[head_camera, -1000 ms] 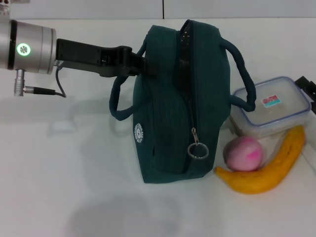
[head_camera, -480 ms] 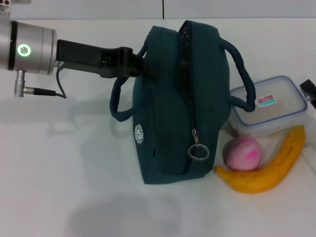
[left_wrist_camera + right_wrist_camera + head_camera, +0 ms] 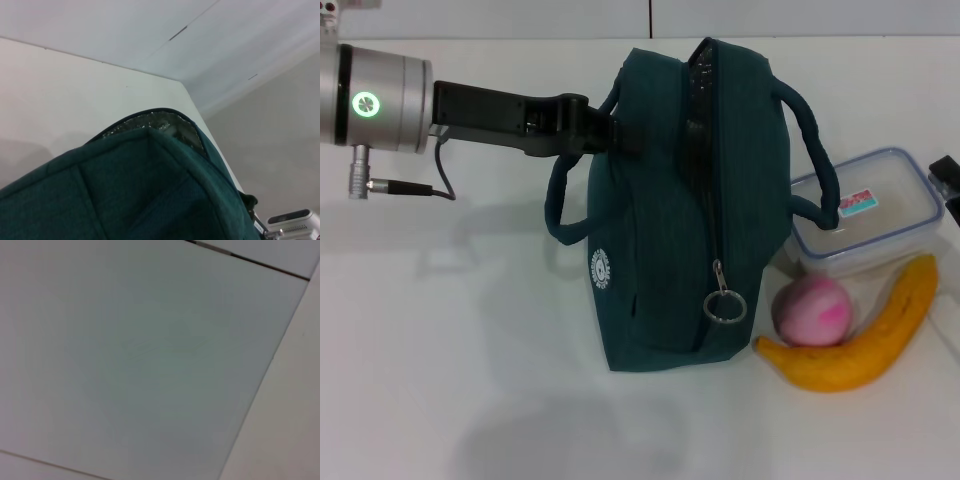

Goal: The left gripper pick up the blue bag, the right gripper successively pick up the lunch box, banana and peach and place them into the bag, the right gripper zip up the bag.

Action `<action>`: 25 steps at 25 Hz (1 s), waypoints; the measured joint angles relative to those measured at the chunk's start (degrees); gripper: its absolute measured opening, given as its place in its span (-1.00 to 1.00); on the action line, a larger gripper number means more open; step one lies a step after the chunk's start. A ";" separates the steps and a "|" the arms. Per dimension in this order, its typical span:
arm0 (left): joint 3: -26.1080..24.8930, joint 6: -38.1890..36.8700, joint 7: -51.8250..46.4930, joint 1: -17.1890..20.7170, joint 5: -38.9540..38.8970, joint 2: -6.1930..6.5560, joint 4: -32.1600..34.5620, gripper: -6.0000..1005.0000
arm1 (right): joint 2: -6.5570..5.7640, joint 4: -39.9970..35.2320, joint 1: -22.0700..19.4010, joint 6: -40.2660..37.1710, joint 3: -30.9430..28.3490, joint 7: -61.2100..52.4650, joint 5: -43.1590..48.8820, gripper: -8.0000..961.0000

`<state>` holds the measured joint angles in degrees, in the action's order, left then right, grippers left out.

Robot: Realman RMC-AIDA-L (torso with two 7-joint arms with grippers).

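Silver wrist and black arm come in from our left side, and the left end effector (image 3: 610, 135) sits at the near handle (image 3: 563, 205) of the blue bag (image 3: 690, 210), against the bag's upper edge; its tips are tucked behind the fabric, so we cannot tell how far apart they are or whether they have the handle in a firm hold. We judge it is there to lift and steady the bag so the mouth stays presented. The bag stands on the white desk (image 3: 450, 330), its zipper partly open at the far end, where the left wrist view shows silver lining, and the ring pull (image 3: 723, 306) hangs low near the front. Just right of the bag lie the peach (image 3: 811, 311), the banana (image 3: 865, 340) curling around it, and the lunch box (image 3: 870, 212) behind, partly under the far handle (image 3: 810, 140). That handle may obstruct lifting the box. Only a dark sliver of the right end effector (image 3: 947, 180) shows at the edge, just beside the box; we cannot tell its opening.
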<state>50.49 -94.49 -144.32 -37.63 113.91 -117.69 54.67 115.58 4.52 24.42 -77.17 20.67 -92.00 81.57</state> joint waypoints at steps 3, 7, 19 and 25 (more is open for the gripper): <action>-0.02 0.00 0.00 0.02 -0.05 0.00 0.00 -0.90 | 0.00 -0.02 -0.01 -1.62 -0.06 -5.02 0.00 -0.78; -0.05 0.00 0.00 0.02 -0.17 0.00 0.00 -0.90 | 0.08 -0.03 0.00 -2.22 -0.37 -11.81 -0.27 -0.78; -0.05 0.00 0.72 -0.05 -0.52 0.01 0.00 -0.90 | 0.18 -0.04 -0.54 -2.21 -1.14 -25.32 -1.50 -0.74; 0.16 0.01 1.39 -0.02 -1.73 0.01 0.00 -0.90 | 0.26 0.14 -0.73 -5.63 -4.55 -26.39 -1.74 -0.72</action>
<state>50.65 -94.48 -142.93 -37.65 112.18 -117.68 54.67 115.84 4.65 23.68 -82.80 16.11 -118.39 79.83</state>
